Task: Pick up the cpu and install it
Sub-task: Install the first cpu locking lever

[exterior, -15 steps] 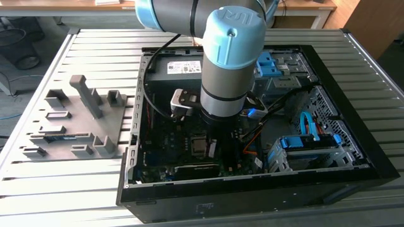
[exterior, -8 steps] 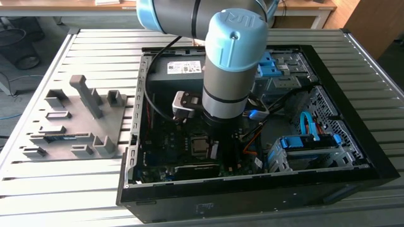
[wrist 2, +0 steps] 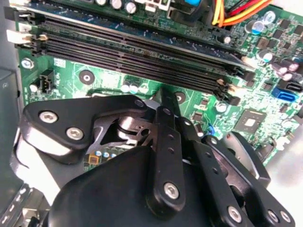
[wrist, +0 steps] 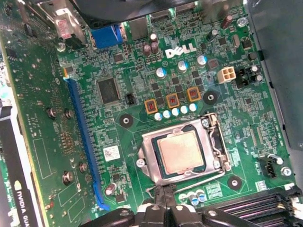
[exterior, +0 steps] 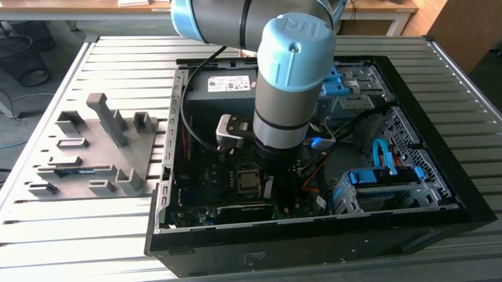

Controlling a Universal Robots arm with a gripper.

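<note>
- Your end effector [wrist 2: 163, 101] hangs low inside the computer case [exterior: 439, 176], just above the motherboard [wrist: 142, 71]. In the second wrist view its black linkage bars crowd the frame and one dark finger tip reaches toward the board beside the memory slots [wrist 2: 142, 52]. The fingers are closed, and they grip nothing.
- The cpu [wrist: 181, 152] lies flat in its socket [wrist: 215, 142], metal face up, with the silver retention frame around it. I judge it is already seated, since it sits square and level within the frame.
- In the first wrist view the end effector's dark parts sit just beside the socket's edge, close to the cpu but apparently not touching it.
- The memory slots look empty in the second wrist view.
- Your arm [exterior: 290, 88] stands nearly upright, its grey forearm plunging straight down into the open case, which suits a vertical reach to a flat socket.
- The case rests on the slatted counter [exterior: 117, 53]; a grey parts fixture [exterior: 94, 147] sits beside it on the exterior view's left.
</note>
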